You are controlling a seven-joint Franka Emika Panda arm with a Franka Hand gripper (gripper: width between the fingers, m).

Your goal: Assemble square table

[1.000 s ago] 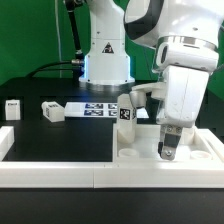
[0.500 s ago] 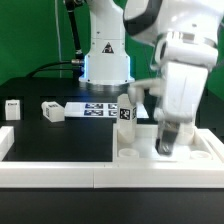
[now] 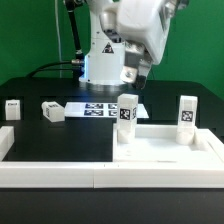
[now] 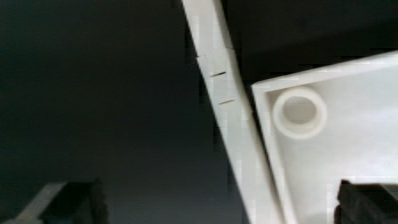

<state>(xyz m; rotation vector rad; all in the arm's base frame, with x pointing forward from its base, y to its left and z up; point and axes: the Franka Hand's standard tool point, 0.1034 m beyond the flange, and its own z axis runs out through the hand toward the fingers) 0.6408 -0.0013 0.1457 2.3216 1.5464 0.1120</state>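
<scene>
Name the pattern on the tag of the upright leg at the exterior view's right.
Black-and-white squares on the white leg; clearest in the exterior view.

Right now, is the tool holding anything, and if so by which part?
Nothing is held. The tool is open, with nothing between its fingers. The tabletop lies below it, untouched.

On the panel (image 3: 165,152), at its 2 far corners, stand a leg (image 3: 127,110) on the exterior view's left and a leg (image 3: 186,116) on the right. Behind the panel lies the marker board (image 3: 100,108). Well left of the panel lie a leg (image 3: 52,111) and, farther, a leg (image 3: 12,108).
</scene>
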